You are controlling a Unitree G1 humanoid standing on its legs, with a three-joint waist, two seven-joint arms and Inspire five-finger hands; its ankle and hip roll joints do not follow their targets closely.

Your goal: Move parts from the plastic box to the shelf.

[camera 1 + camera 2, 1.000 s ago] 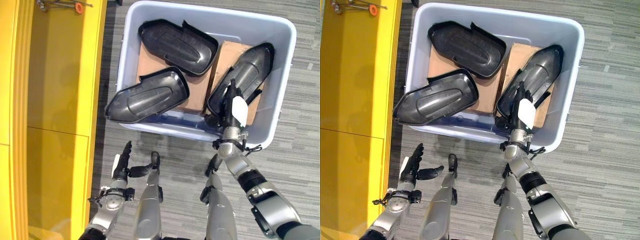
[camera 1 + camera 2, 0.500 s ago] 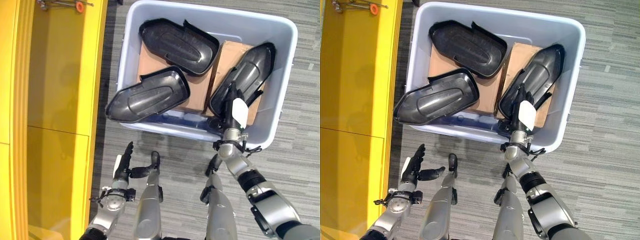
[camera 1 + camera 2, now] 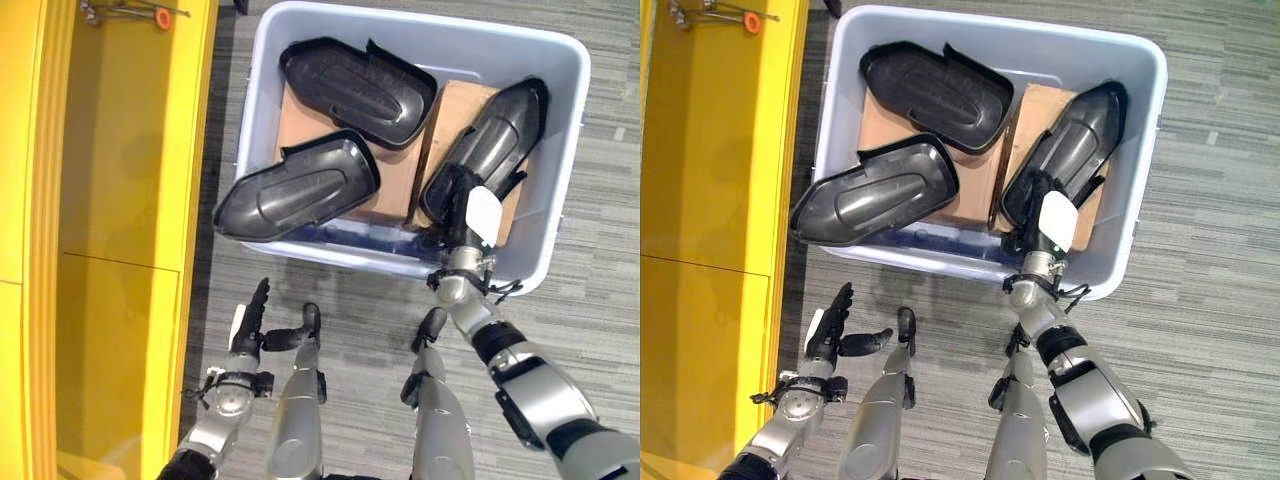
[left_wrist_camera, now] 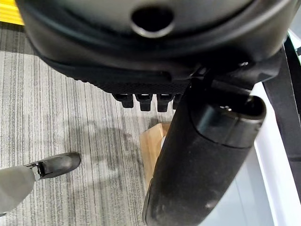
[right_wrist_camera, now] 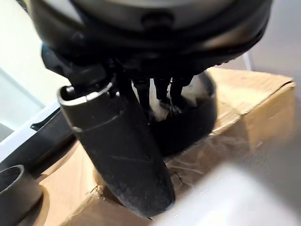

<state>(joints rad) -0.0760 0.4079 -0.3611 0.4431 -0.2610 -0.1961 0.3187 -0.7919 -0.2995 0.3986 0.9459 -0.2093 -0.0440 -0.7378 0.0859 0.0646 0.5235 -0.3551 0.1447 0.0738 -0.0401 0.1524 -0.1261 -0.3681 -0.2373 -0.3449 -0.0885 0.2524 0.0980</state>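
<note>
Right hand (image 3: 462, 213) reaching into plastic box (image 3: 568, 150), fingers curling round rightmost black part (image 3: 490, 140). Left hand (image 3: 249, 325) hovering outside box, fingers relaxed, holding nothing.

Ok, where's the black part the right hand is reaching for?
In the left eye view the black part lies at the right end of the plastic box, on cardboard, with the right hand at its near end.

Left hand (image 3: 247, 330) open; right hand (image 3: 462, 205) outstretched
</note>
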